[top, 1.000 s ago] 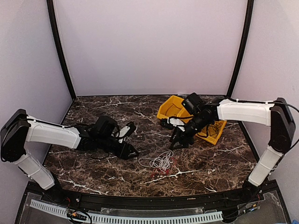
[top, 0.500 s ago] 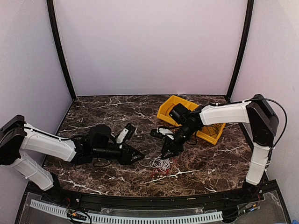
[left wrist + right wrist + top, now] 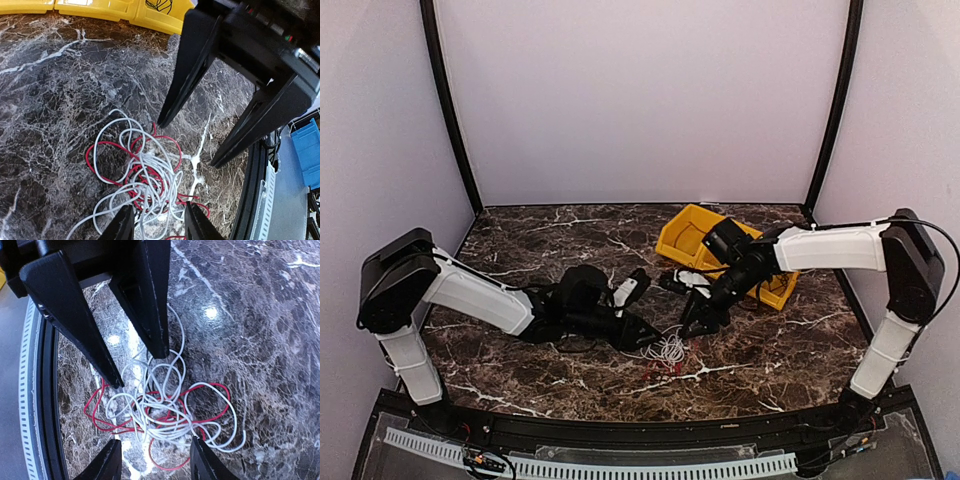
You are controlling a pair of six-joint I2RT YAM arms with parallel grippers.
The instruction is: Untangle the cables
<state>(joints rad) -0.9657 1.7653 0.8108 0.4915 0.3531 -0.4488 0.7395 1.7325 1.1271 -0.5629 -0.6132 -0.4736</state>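
Two-handed, bracketing one small heap from opposite sides. Hanging the left gripper [image 3: 159, 226] low over the near edge of the tangle, holding its fingers parted, gripping nothing, straddling several white strands. Facing it with the right gripper [image 3: 157, 462], likewise holding open and empty, pointing its tips down just beside the far rim of the loops without clearly touching them. Finding the cables [image 3: 667, 350] lying on the marble table [image 3: 520, 240], between the two arms and apart from the yellow bin [image 3: 675, 225], showing white cable [image 3: 150, 170] wound over and through red cable [image 3: 88, 159], crossing most densely at the middle. Spotting no black strand in the heap, only a thin black coil [image 3: 160, 5] resting inside the bin. Judging the step in hand as choosing grip points for a pull apart. Aiming, for a clean result, at pinching one colour per hand: taking an outer red loop on one side and a free white loop on the other, avoiding the crowded middle, lifting slightly before drawing apart slowly, watching for strands dragging along or slipping out.
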